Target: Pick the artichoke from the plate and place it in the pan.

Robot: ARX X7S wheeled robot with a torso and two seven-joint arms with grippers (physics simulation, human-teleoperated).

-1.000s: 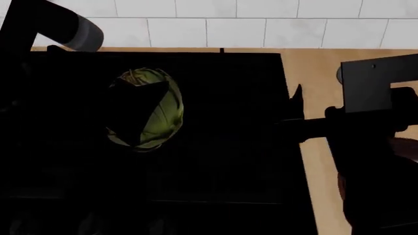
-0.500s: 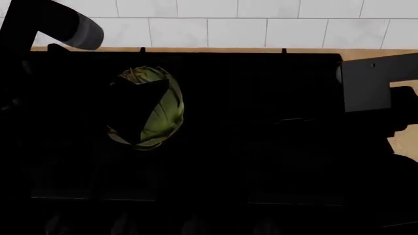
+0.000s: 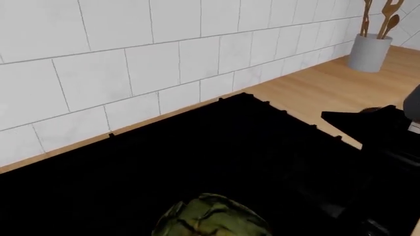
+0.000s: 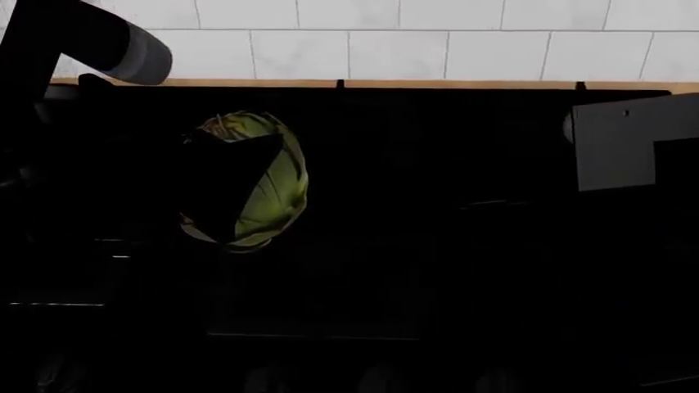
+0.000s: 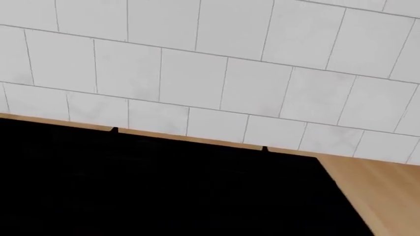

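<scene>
Green artichoke [image 4: 268, 184] up in the air over a big black stove top [image 4: 437, 164], held by the left gripper [image 4: 224, 192]. Dark gripper part across the near side of it, clamped on it by the look of things. Brownish tip toward the white tile wall [image 4: 437, 53], long way running from the wall side toward the robot, a bit tilted. In the left wrist view, only the round scaly top of the artichoke [image 3: 213, 221], low in the picture.

Pan and plate too dark to pick out against the black; can't say where either one is.

Best next: keep the squeeze steady, find the pan first, go over slowly, lower until nearly touching the bottom, then let go so no rolling out.

Right gripper hidden in the dark; can't tell if apart or together. Grey utensil pot [image 3: 369, 51] far off on the wooden desk [image 3: 315, 91].
</scene>
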